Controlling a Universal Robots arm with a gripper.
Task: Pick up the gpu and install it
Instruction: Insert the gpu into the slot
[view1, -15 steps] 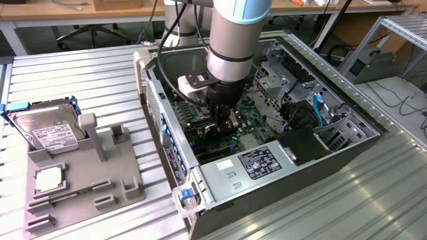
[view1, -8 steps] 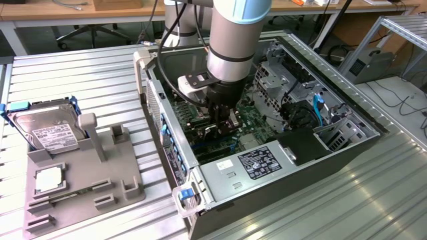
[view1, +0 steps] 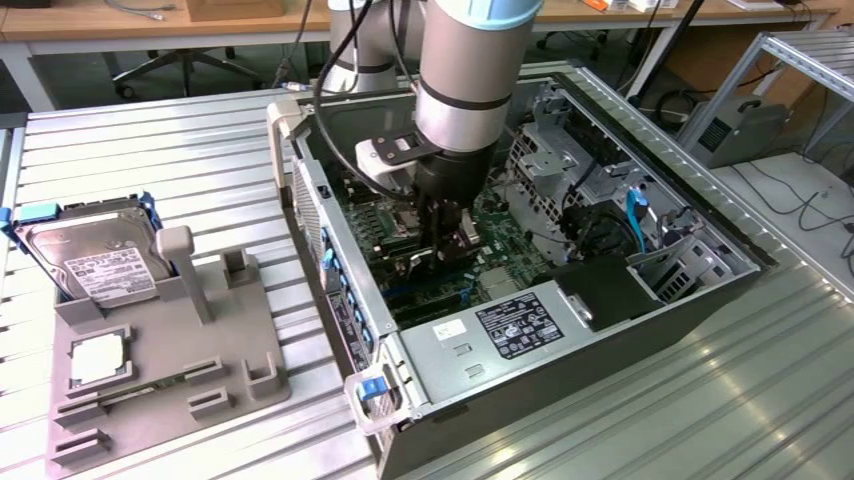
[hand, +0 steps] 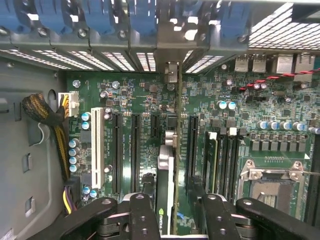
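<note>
Black gpu (hand: 167, 165) stood edge-on in motherboard (hand: 150, 105) slot; gripper (hand: 172, 210) released, straddling it. Risk: incomplete seating, card tilting.

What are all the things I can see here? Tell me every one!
computer case: one, grey metal, open, on the ribbed table
motherboard: one, green, inside the case
gpu: one, thin black card, standing edge-on among the motherboard slots, between the gripper's fingers
white slot: one, white, on the motherboard beside the black slots
wire bundle: one, yellow and black, at the case wall
hard drive: one, silver with white label, upright in the grey holder at the exterior view's left
chip: one, small square silver, flat on the holder
holder: one, grey, on the table
table: one, ribbed silver
robot arm: one, silver-grey, reaching into the case
gripper: one, black, open around the gpu
</note>
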